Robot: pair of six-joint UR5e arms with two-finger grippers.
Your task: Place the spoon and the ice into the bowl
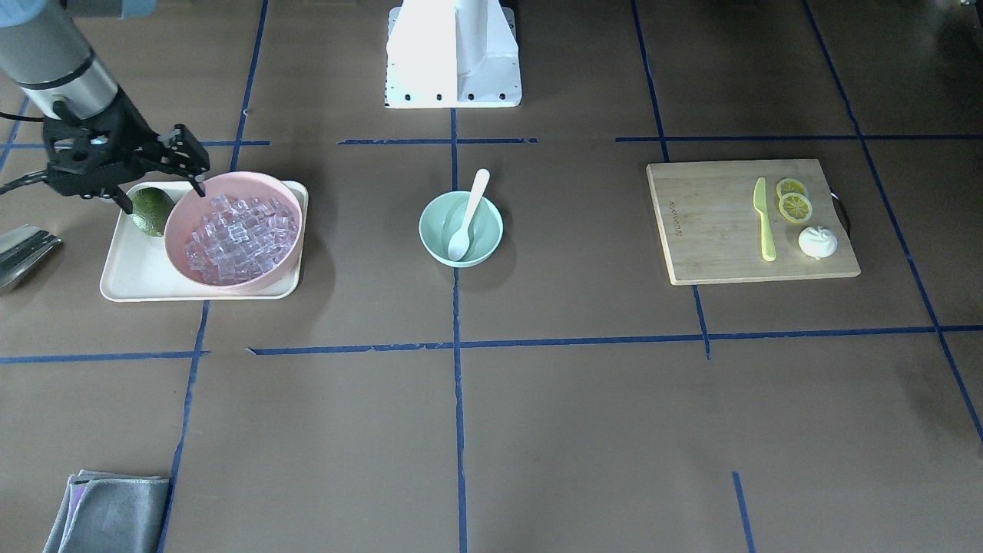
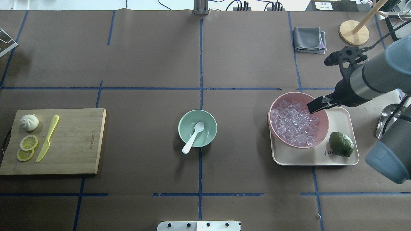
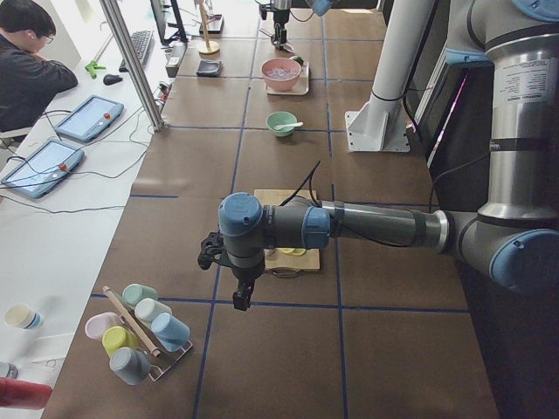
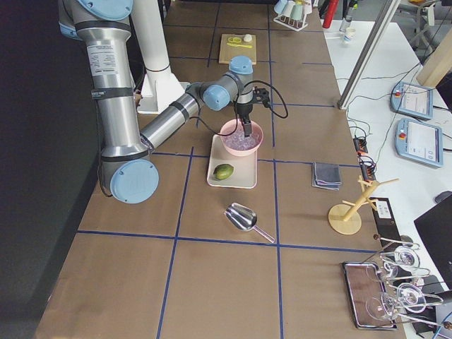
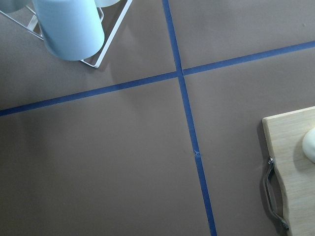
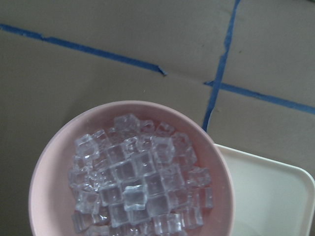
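The white spoon [image 1: 468, 215] lies in the mint-green bowl [image 1: 430, 230] at the table's middle, scoop inside and handle over the rim; both also show in the overhead view, spoon [image 2: 193, 137] and bowl [image 2: 183, 123]. Clear ice cubes [image 1: 238, 238] [image 6: 138, 187] fill a pink bowl [image 1: 180, 215] [image 2: 270, 119]. My right gripper [image 1: 163, 196] [image 2: 321, 103] hangs open and empty over the pink bowl's robot-side rim, both fingertips above the rim. My left gripper [image 3: 240, 292] shows only in the exterior left view, past the cutting board's end; it is empty, but I cannot tell whether it is open or closed.
The pink bowl and a green avocado [image 2: 341, 144] sit on a cream tray [image 2: 340, 122]. A metal scoop [image 2: 387, 118] lies beyond the tray. A cutting board [image 2: 74, 141] holds a yellow knife [image 2: 48, 138], lemon slices and a bun. A grey cloth [image 2: 309, 39] and a cup rack [image 3: 135, 327] stand far off.
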